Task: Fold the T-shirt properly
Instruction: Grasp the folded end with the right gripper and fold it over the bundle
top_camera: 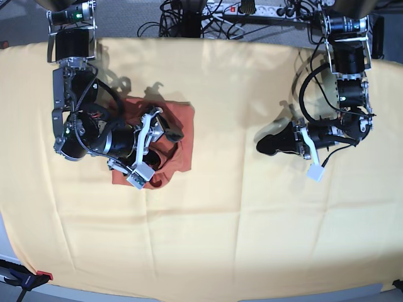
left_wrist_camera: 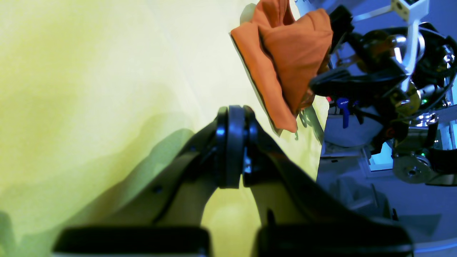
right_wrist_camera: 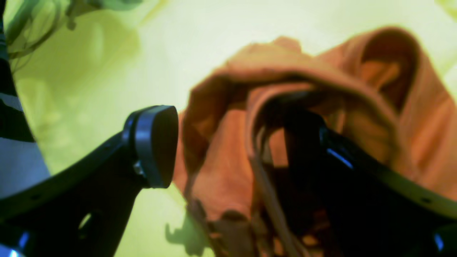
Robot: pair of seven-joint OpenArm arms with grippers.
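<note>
Hooking my right gripper [right_wrist_camera: 228,142], jaws apart, under the rust T-shirt [top_camera: 179,123] near the yellow cloth's [top_camera: 239,239] left edge, one finger [right_wrist_camera: 314,142] beneath a fold, my left gripper [left_wrist_camera: 234,142] pressed closed, hovering near the right edge.

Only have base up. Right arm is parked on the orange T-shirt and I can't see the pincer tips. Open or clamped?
Observer: Open. The right wrist view shows the right pincer spread wide. One finger is buried in a fold of the T-shirt and the other is bare.
Operator: Left one holding anything?
Observer: No. The left wrist view shows the left pincer shut with nothing between the pads, over the yellow cloth.
Operator: Shirt flat?
Observer: No. From the left wrist view it's bunched, with a fold standing up beside the right arm.
</note>
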